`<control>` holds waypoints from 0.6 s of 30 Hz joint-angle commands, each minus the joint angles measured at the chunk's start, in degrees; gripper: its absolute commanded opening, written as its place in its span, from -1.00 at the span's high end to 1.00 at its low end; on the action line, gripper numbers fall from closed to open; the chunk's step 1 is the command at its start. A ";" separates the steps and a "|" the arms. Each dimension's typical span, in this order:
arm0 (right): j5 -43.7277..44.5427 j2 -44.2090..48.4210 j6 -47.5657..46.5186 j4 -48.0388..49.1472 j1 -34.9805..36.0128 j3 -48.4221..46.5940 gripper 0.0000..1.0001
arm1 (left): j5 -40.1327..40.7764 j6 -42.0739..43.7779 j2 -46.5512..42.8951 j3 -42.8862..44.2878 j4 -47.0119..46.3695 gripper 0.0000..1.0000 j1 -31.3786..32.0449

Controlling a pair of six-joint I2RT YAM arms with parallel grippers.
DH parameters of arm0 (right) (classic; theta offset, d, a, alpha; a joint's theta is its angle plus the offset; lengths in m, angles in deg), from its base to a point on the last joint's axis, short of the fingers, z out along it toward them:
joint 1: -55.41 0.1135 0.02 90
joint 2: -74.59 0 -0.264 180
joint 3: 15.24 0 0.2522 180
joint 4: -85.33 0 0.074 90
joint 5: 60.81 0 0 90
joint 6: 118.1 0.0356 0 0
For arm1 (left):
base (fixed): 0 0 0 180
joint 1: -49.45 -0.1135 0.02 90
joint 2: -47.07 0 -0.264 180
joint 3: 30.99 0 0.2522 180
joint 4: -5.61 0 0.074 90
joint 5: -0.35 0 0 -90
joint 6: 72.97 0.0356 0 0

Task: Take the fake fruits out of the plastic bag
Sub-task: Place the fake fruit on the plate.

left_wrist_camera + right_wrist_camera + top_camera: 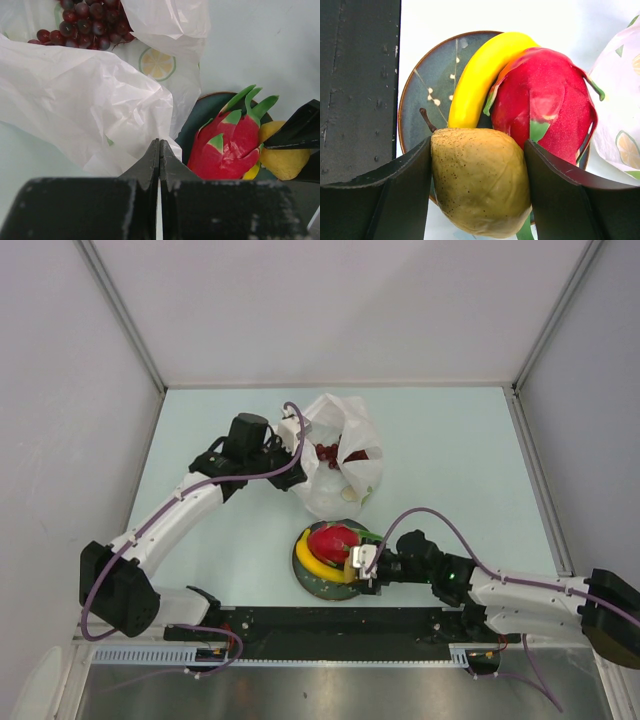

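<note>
The translucent white plastic bag (335, 480) lies on the table behind the round dark plate (303, 575). Dark red grapes (327, 452) lie inside the bag's open mouth. My left gripper (296, 430) is shut on the bag's left edge; in the left wrist view (159, 145) its jaws are pressed together on the film. On the plate lie the red dragon fruit (333, 540) and the yellow banana (312, 562). My right gripper (477, 144) has its jaws around a yellow speckled pear-like fruit (480, 180) with a brown stem, at the plate's near edge.
The bag (85, 100) has printed lemon slices and lies right against the plate (210, 110). Grey walls enclose the table on three sides. A black rail runs along the near edge, just below the plate.
</note>
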 commanded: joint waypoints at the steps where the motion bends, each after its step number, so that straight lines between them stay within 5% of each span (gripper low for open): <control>1: 0.91 1.90 0.20 1.12 0.95 -0.56 -0.39 | -0.80 1.05 -0.68 0.07 -0.30 0.99 -0.37; 3: 1.44 2.42 0.20 0.77 1.13 -0.73 -0.50 | -0.80 1.14 -0.86 -0.20 -0.21 0.99 -0.37; 5: 1.53 2.78 0.20 0.59 1.31 -0.82 -0.99 | -0.80 1.22 -1.04 -0.55 -0.21 0.99 -0.37; 18: 4.34 8.31 1.95 -5.91 1.48 -4.77 -0.99 | -1.15 1.49 -0.86 -0.46 0.05 0.99 -0.37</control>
